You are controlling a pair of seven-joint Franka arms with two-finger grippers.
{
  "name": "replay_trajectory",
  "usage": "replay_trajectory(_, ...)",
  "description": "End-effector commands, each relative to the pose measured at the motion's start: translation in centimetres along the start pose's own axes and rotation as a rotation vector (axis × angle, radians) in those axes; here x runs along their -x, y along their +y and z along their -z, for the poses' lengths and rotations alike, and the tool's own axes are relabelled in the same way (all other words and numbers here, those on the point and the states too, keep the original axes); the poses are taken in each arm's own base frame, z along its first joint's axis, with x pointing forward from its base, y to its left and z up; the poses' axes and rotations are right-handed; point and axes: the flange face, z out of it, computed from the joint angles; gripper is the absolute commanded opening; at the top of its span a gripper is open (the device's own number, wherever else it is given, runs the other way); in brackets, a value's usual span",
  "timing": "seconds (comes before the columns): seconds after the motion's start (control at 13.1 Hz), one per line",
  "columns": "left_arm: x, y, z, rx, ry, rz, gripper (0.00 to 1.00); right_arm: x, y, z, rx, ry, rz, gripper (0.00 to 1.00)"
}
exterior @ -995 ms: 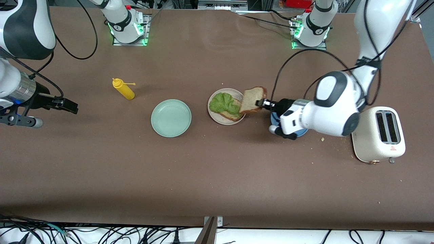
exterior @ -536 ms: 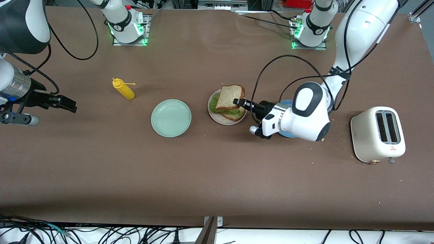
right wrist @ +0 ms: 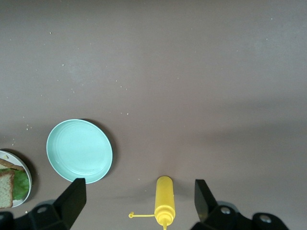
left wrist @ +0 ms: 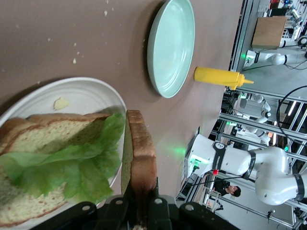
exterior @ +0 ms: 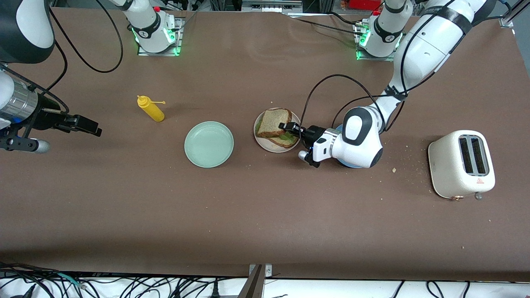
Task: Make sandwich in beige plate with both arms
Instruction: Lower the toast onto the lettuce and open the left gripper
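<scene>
The left gripper (exterior: 286,126), jaws clenched on the crust edge of the top bread slice (exterior: 272,121), holds that slice over the lettuce (left wrist: 72,163) and bottom slice (exterior: 285,142) on the beige plate (exterior: 260,138), which sits mid-bench beside the mint green plate (exterior: 209,144), toward the left arm's end. In the left wrist view the held slice stands tilted above the leaf, not yet flat. Judged from here, the step goes best if the slice is lowered level, squared over the bottom slice, and let go only once it rests on the lettuce, so the leaf is not dragged off the rim. The right gripper (exterior: 85,124), jaws released and holding nothing, waits over the right arm's end of the bench, above a yellow squeeze bottle (right wrist: 164,196). The brown bench (exterior: 265,215) is dotted with crumbs; a cream toaster (exterior: 461,164) stands at the left arm's end, a blue plate (exterior: 339,129) sits mostly hidden under the left arm, and cables trail along the edge nearest the front camera.
</scene>
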Motion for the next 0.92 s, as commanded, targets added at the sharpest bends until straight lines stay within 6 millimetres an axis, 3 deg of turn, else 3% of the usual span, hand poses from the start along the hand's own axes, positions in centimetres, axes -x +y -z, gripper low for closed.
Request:
replay_trajectory(0.0, 0.8, -1.6, -0.7, 0.033, 0.005, -0.017, 0.39, 0.0, 0.1, 0.8, -0.024, -0.001, 0.015, 1.00)
replay_trajectory(0.08, 0.7, -2.1, -0.8, 0.031, 0.013, -0.011, 0.99, 0.0, 0.0, 0.7, -0.024, -0.003, 0.017, 1.00)
replay_trajectory(0.23, 0.3, -2.5, 0.4, 0.005, 0.034, -0.015, 1.00, 0.0, -0.1, 0.8, -0.024, -0.002, 0.017, 1.00)
replay_trajectory(0.46, 0.0, -2.1, 4.0, -0.085, 0.060, -0.055, 1.00, 0.0, -0.1, 0.8, -0.024, 0.000, 0.018, 1.00)
replay_trajectory(0.84, 0.5, 2.8, 9.4, -0.329, 0.055, -0.151, 1.00, 0.0, -0.1, 0.8, -0.025, 0.000, 0.017, 1.00)
